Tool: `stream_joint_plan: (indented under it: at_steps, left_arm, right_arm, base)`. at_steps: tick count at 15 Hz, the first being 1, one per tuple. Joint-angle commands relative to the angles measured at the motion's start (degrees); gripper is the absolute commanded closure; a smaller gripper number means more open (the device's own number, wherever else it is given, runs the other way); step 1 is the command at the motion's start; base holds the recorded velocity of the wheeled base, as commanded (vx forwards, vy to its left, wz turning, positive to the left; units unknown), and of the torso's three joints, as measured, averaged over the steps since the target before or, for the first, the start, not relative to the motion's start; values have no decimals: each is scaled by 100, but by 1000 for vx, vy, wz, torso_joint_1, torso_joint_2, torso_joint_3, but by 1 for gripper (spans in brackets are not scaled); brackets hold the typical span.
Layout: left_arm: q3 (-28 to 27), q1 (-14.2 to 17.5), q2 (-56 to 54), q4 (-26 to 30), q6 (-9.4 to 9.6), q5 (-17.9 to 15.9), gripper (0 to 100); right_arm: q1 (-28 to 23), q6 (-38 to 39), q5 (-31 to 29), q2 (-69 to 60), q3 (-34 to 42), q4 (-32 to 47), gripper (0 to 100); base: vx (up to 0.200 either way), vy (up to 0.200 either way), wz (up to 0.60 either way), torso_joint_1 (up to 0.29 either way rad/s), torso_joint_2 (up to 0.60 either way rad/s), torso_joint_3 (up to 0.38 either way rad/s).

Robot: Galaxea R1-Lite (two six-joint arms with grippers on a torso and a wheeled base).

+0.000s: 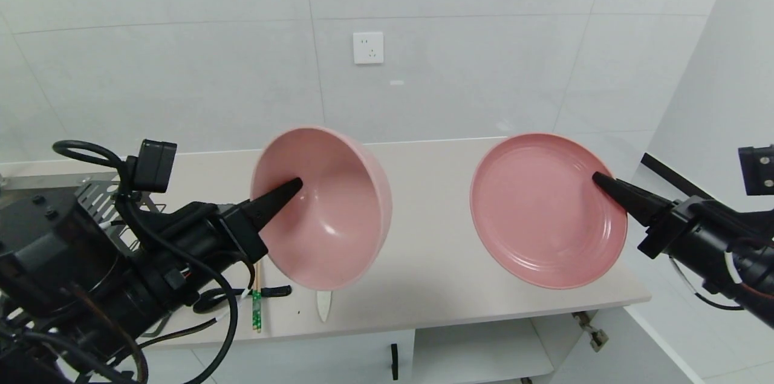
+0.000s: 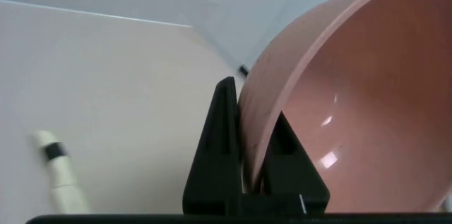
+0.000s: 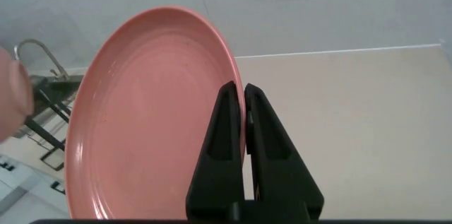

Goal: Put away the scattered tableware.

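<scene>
Left gripper (image 1: 295, 183) clamped on pink bowl (image 1: 329, 221) rim, bowl held over counter (image 1: 435, 275). Right gripper (image 1: 595, 177) pinches pink plate (image 1: 544, 214) edge, at bowl's 3 o'clock. I see chopsticks (image 1: 257, 308) at bowl's 7 and white utensil (image 1: 324, 306) at its 6, both lying 12-to-6. Rack (image 1: 97, 196) at 9. Both dishes tipped on edge, hollows facing me.

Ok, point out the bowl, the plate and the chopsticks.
bowl (image 1: 338, 214), head view, on the inner wall of its hollow.
plate (image 1: 538, 214), head view, on the middle of its upper face.
chopsticks (image 1: 257, 310), head view, on the green patterned end.
</scene>
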Motion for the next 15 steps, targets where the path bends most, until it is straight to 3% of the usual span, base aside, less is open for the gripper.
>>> stream_joint_plan:
  at_steps: [1, 4, 5, 6, 8, 9, 10, 13, 14, 15]
  left_arm:
    - [225, -148, -7, -296, -398, -15, 100]
    - [489, -165, 284, -225, -301, 434, 100]
    - [533, -288, 617, -234, 59, 724, 100]
    - [630, -324, 1039, -445, 604, 1023, 100]
    - [814, -341, 1452, -1060, 1061, 1594, 100]
    - [867, -341, 1593, -1060, 1377, 1910, 100]
    - [937, -341, 1663, -1060, 1808, 2174, 100]
    - [911, -447, 1532, -1060, 2291, 2543, 100]
    - [929, -429, 1479, -1060, 2371, 2561, 100]
    - [920, -464, 1373, -1060, 2309, 2543, 100]
  right_arm:
    - [-24, -128, 4, 29, 16, -6, 100]
    - [64, -207, -5, -24, 25, -6, 100]
    - [117, -216, -5, -33, 43, -6, 100]
    - [275, -216, -5, -68, 174, -6, 100]
    - [442, -216, -14, -33, 148, -6, 100]
    - [442, -225, -14, -33, 139, -6, 100]
    - [425, -260, -14, -33, 166, -6, 100]
    - [451, -489, -23, -42, 236, -6, 100]
    - [451, -489, -40, -15, 218, -6, 100]
    - [433, -480, -84, 73, 148, -6, 100]
  base:
    - [0, 0, 0, 0, 0, 0]
    - [0, 0, 0, 0, 0, 0]
    - [0, 0, 0, 0, 0, 0]
    - [0, 0, 0, 0, 0, 0]
    - [0, 0, 0, 0, 0, 0]
    - [0, 0, 0, 0, 0, 0]
    - [0, 0, 0, 0, 0, 0]
    - [0, 0, 0, 0, 0, 0]
    - [0, 0, 0, 0, 0, 0]
    - [0, 0, 0, 0, 0, 0]
